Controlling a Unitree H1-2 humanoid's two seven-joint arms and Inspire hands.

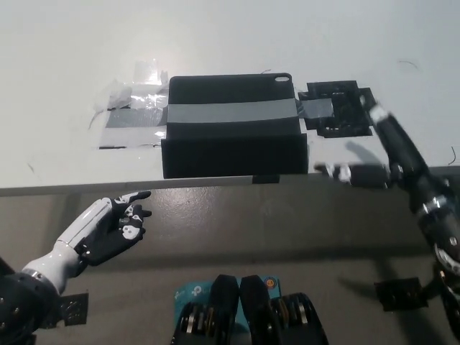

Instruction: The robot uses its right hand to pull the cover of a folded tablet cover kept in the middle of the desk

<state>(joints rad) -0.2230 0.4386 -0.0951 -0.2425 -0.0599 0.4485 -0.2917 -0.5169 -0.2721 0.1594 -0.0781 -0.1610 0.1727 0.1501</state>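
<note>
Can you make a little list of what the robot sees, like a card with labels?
Main thing: black tablet cover, lying flat on the white desk
Tape: grey strip across the cover
Right hand: black, at the cover's right edge, grip unclear
Left hand: white, open, below the desk edge

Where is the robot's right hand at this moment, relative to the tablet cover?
In the head view, the black right hand is above the white desk at the right end of the tablet cover, by the grey tape strip.
</note>
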